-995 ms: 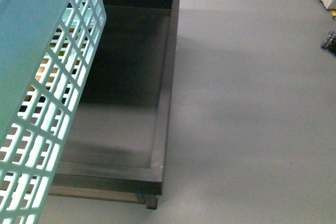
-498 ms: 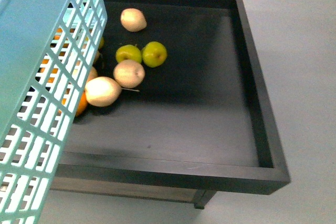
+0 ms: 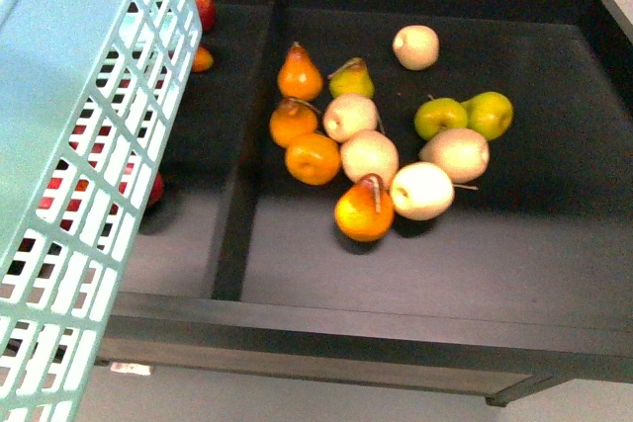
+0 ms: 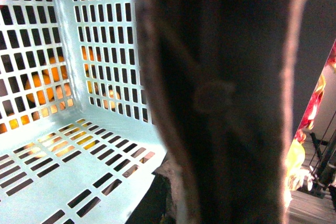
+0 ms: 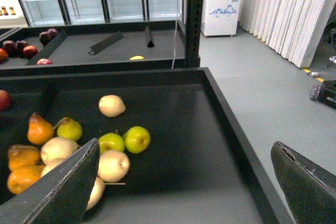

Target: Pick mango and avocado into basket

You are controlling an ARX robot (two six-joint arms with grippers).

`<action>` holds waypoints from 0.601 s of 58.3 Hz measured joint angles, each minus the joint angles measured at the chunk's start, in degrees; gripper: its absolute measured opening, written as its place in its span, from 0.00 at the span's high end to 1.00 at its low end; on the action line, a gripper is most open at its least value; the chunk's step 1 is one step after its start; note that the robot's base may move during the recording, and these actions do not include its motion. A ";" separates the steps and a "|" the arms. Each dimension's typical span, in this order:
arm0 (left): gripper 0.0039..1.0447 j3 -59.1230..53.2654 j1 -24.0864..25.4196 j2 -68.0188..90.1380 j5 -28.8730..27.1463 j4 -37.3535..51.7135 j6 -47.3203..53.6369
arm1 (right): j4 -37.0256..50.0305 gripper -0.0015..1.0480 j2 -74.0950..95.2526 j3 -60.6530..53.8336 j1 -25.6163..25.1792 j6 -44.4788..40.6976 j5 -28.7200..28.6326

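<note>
Panned left, I now see orange stemmed pears easily mistaken for mango; right hand gapes, left hand's state unclear.

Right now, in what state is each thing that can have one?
Light blue slotted plastic basket: tilted, empty inside.
Brownish-pink basket handle: blurred, very close to the left wrist camera.
Right claw: open, holding nothing.
Orange stemmed pears: lying loose in the black tray, untouched.

Tilted basket, fruit-strewn black tray
</note>
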 joint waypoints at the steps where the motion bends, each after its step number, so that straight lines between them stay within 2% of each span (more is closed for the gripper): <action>1: 0.96 0.00 0.00 0.00 0.00 0.00 0.00 | 0.00 0.08 0.00 0.00 0.00 0.00 0.00; 35: 0.96 0.00 0.02 0.00 0.09 0.00 0.02 | 0.02 0.08 -0.02 0.00 0.00 -0.02 0.04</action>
